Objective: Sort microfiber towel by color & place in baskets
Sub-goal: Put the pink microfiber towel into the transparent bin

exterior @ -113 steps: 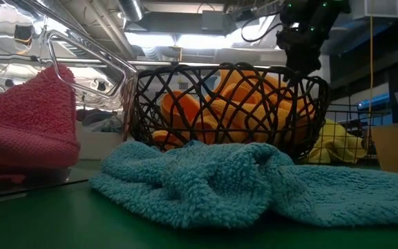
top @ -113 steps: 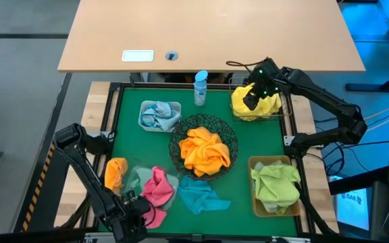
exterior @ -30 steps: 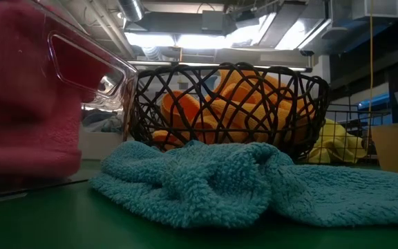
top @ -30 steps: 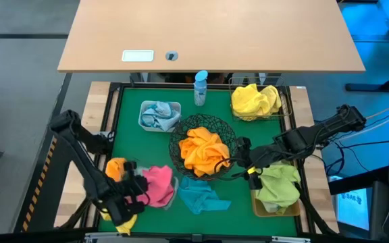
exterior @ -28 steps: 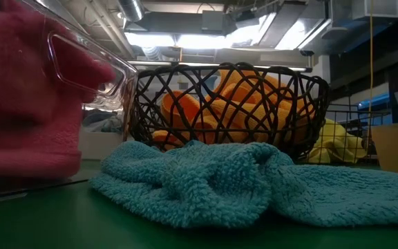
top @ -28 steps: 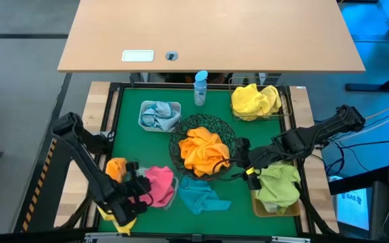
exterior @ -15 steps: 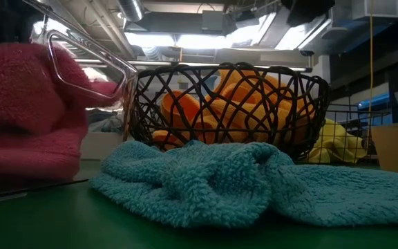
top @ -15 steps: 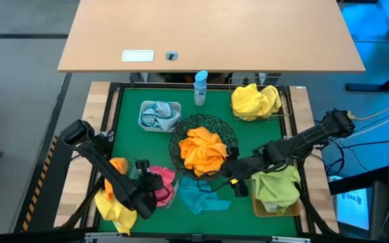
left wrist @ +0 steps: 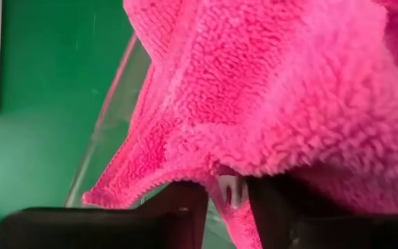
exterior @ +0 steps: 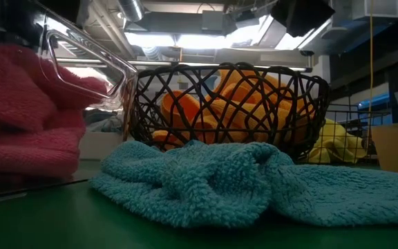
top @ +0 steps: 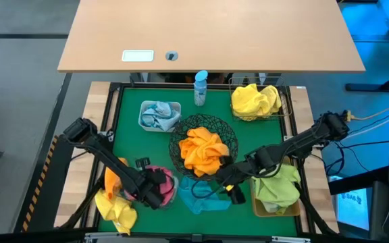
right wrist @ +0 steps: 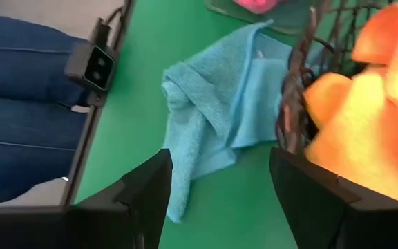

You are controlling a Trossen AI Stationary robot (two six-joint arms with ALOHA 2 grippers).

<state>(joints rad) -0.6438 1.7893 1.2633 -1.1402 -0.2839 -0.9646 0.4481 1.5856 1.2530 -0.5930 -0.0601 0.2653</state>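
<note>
A pink towel [top: 155, 181] lies in the clear tray [left wrist: 109, 117] at the near left. My left gripper [top: 155, 194] hangs over it, pointing down with its fingers a little apart. A teal towel [top: 201, 192] lies spread on the green mat in front of the black wire bowl [top: 177, 156], which holds an orange towel [top: 204, 150]. My right gripper [top: 227, 189] hovers open above the teal towel [right wrist: 213, 117], its fingers wide on either side and clear of it. My left gripper [left wrist: 228, 190] comes at the pink towel from above, its fingers on either side of a hanging fold [left wrist: 239, 220] at the towel's edge. Whether the pads touch the fold I cannot tell. The towel's bulk rests in the clear tray.
Yellow towel in the square wire basket [top: 255, 100]. Green towel in the tan bin [top: 275, 187]. Pale blue towel in the white tub [top: 159, 115]. Blue-capped bottle [top: 200, 86] at the far edge. Orange [top: 115, 172] and yellow [top: 117, 208] towels lie near left. A person's legs [right wrist: 26, 104] stand beyond the near edge.
My left gripper has moved toward the table's far side, over the clear tray, and the pink towel has sunk from a raised heap into the tray. My right gripper has moved down and left from above the square wire basket to above the teal towel.
</note>
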